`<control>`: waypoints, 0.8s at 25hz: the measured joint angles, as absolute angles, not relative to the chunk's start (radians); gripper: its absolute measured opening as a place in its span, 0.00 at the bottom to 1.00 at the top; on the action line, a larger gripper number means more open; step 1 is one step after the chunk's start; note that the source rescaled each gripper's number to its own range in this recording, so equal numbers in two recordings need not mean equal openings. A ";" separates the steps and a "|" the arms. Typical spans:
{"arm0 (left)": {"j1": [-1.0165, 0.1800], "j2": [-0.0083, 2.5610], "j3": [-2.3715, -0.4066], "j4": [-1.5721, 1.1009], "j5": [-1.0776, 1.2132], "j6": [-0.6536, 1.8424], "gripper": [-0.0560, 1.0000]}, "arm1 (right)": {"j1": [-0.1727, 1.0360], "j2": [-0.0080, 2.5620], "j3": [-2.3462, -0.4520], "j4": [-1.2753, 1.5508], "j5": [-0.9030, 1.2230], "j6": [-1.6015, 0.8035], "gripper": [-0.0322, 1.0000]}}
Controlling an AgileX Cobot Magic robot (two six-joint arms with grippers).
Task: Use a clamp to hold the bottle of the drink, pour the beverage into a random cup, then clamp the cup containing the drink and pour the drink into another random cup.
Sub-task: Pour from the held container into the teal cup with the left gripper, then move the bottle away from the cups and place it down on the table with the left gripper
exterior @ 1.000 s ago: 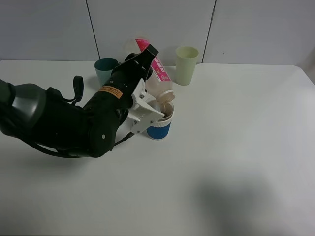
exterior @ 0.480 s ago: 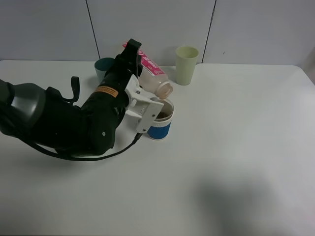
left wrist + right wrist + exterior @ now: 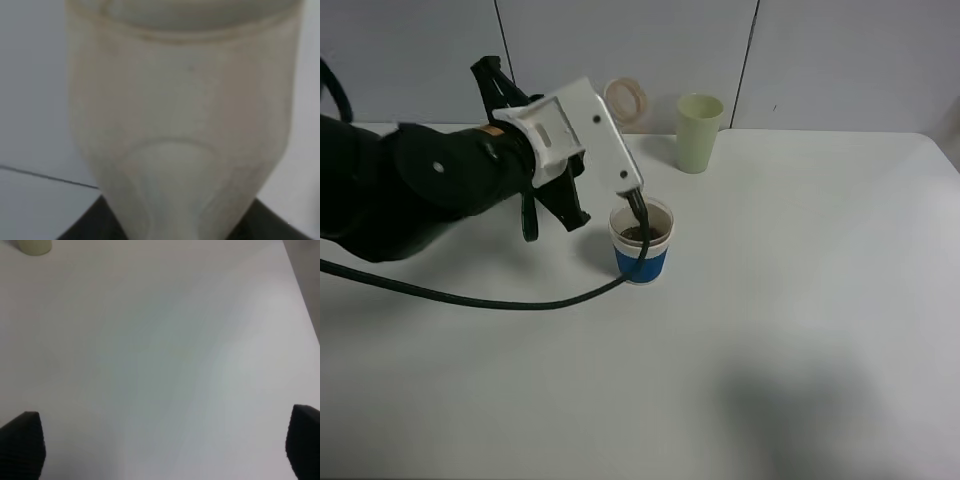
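Your left gripper (image 3: 177, 222) is clamped tight on the small clear plastic bottle (image 3: 180, 125). In the left wrist view the bottle fills almost the whole picture, pale, cloudy and blurred, with the gripper's dark body showing on either side of its narrower end.

From the high camera, your bulky black left arm (image 3: 430, 190) is raised over the far left part of the white table (image 3: 800, 300). Its white camera housing (image 3: 575, 135) is turned upward and hides most of the bottle. Only one round pale end of the bottle peeks out past the housing, up near the grey back wall. You cannot tell from here how far it is tilted.

The short white cup with the wide blue band (image 3: 641, 262) stands upright a little left of the table's middle, just right of the arm and nearer than the bottle. The brown, tea-coloured beverage (image 3: 642, 234) sits inside it. A black cable (image 3: 550, 303) from the arm drops across the cup's mouth and front, then trails away to the left over the tabletop.

The plain pale yellow-green plastic tumbler (image 3: 700, 132) stands upright at the far edge, to the right of the bottle and apart from the banded cup.

Your right gripper (image 3: 164, 445) is spread wide and holds nothing. In the right wrist view its two dark fingertips (image 3: 22, 445) sit at opposite edges of the picture, above bare tabletop. The base of the pale tumbler shows in one corner, well away from them.
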State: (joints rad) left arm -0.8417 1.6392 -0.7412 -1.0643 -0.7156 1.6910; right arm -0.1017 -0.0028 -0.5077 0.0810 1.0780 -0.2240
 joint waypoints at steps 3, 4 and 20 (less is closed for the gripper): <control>-0.768 1.569 -0.741 -1.059 -0.553 1.508 0.09 | -0.102 -0.003 -0.508 0.081 1.078 -0.224 0.89; -0.732 1.546 -0.741 -1.047 -0.486 1.433 0.09 | -0.102 -0.003 -0.508 0.081 1.078 -0.224 0.89; -0.266 1.295 -0.722 0.015 0.018 -0.076 0.09 | -0.102 -0.003 -0.508 0.081 1.078 -0.224 0.89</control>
State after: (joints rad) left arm -0.2665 1.2955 -0.7223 0.0148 0.0181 -0.0760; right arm -0.1017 -0.0028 -0.5077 0.0810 1.0780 -0.2240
